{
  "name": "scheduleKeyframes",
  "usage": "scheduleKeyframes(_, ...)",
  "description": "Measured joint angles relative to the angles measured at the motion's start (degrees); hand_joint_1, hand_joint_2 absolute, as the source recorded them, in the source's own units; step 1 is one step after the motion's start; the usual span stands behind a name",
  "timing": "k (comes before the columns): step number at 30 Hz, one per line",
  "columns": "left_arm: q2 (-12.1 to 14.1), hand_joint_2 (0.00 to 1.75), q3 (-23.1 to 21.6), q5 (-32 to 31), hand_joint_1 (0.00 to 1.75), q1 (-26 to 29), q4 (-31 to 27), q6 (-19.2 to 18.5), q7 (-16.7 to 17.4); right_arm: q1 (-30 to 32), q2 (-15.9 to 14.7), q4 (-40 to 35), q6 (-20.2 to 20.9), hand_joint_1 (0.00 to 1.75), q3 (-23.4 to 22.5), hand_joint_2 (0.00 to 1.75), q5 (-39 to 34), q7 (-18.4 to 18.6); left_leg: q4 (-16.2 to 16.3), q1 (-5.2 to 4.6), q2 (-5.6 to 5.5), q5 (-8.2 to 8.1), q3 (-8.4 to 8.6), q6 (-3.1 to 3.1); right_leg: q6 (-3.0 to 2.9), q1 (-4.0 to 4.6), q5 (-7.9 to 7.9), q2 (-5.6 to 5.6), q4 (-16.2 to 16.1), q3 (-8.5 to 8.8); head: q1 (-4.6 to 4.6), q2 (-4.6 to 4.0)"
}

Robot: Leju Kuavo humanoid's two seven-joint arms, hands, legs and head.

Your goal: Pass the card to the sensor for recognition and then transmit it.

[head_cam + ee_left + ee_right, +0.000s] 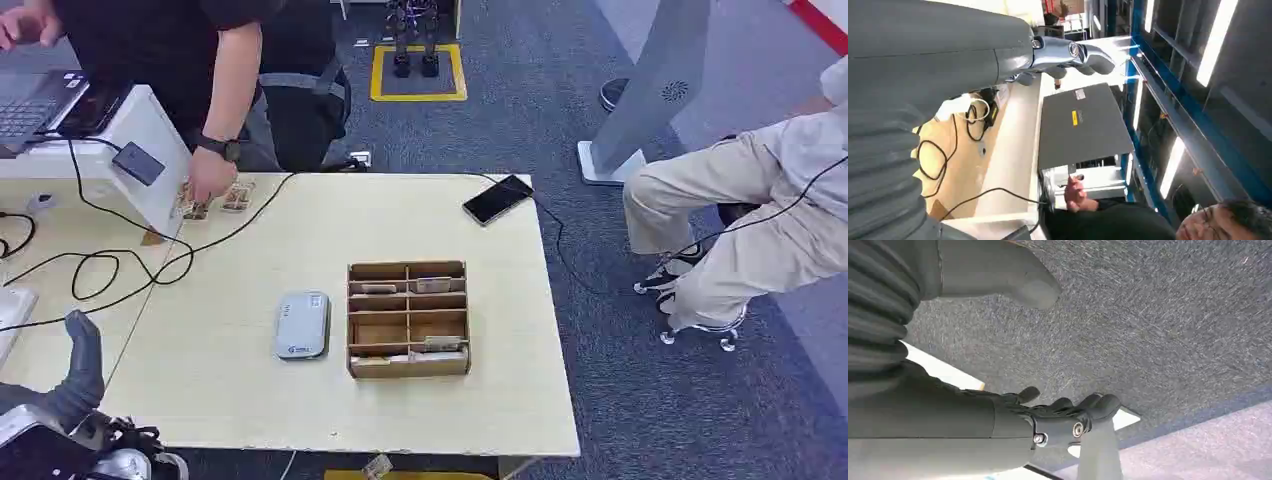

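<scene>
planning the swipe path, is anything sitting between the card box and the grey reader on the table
Nothing visible. The cardboard organizer and the grey reader sit side by side, apart, with bare tabletop between them.

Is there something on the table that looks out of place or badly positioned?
The black phone lies askew at the table's far right edge, one corner near the rim, with its cable trailing off the side. Loose black cables sprawl over the left part. The card reader and cardboard organizer sit squarely.

The person's hand [208,180] hides part of the cards [236,196].
</scene>
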Motion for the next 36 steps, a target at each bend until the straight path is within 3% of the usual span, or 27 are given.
scheduleKeyframes(36,0.0,1.75,0.0,-0.2,0.0,0.1,-0.9,0.0,0.0,-0.1,0.0,0.6,0.0,0.0,0.0,1.75,-0.2,-0.4,0.0,0.0,0.0,0.0,0.01,0.0,0.0,0.0,0.0,0.0,0.0,0.0,0.0,0.0)
